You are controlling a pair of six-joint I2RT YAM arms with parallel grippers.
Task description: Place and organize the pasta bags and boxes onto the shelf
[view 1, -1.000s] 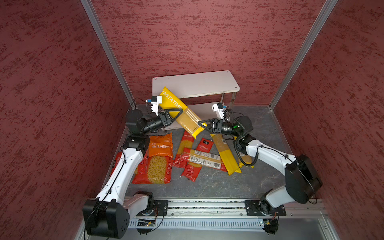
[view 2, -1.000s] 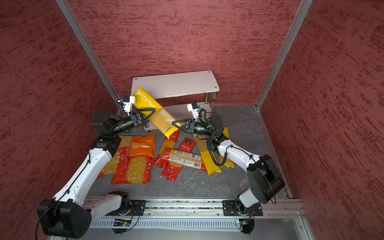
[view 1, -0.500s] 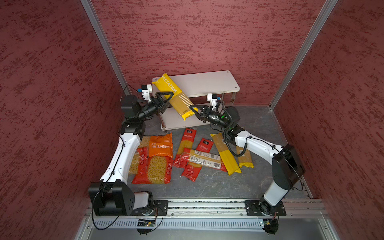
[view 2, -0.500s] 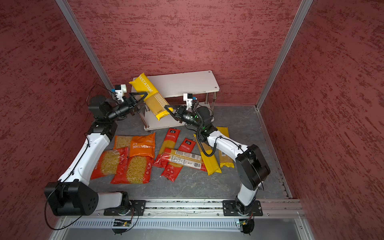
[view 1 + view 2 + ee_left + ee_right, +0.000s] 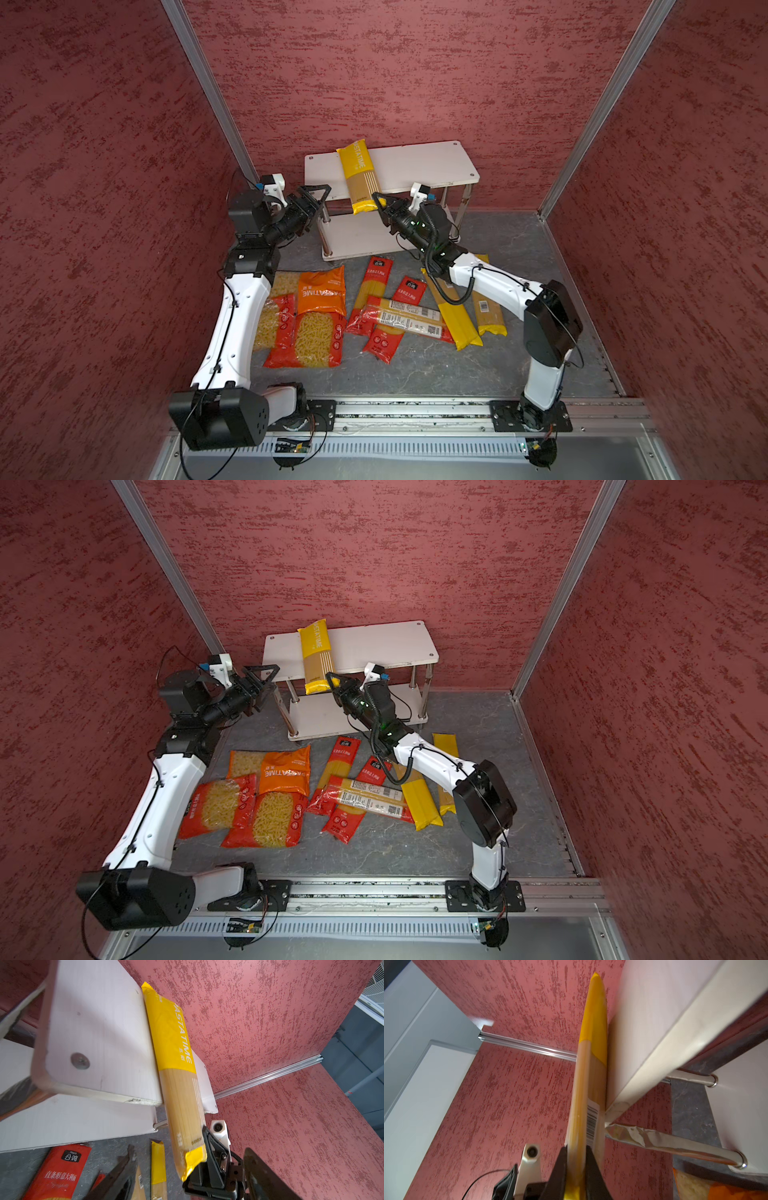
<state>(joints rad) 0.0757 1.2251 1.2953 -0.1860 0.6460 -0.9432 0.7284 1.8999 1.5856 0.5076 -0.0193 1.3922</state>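
Note:
A yellow PASTATIME spaghetti pack [image 5: 359,174] [image 5: 318,654] lies front to back on the left part of the shelf's top board [image 5: 419,166] [image 5: 374,646], its near end hanging over the front edge. My right gripper [image 5: 376,203] [image 5: 332,681] [image 5: 576,1149] is shut on that overhanging end; the right wrist view shows the pack [image 5: 591,1043] edge-on against the board [image 5: 643,1022]. To the left of the shelf my left gripper [image 5: 320,193] [image 5: 266,675] [image 5: 189,1149] stands open and holds nothing, with the pack [image 5: 178,1064] ahead of it.
On the grey floor in front of the shelf lie wide orange and red short-pasta bags [image 5: 320,316], red spaghetti bags [image 5: 374,286] with one clear-backed pack across them [image 5: 409,318], and two yellow packs [image 5: 453,316] under the right arm. Red walls close in three sides.
The yellow pack went up and back from over the floor onto the top board and turned front to back. My left gripper let go of it and drew back to the left.

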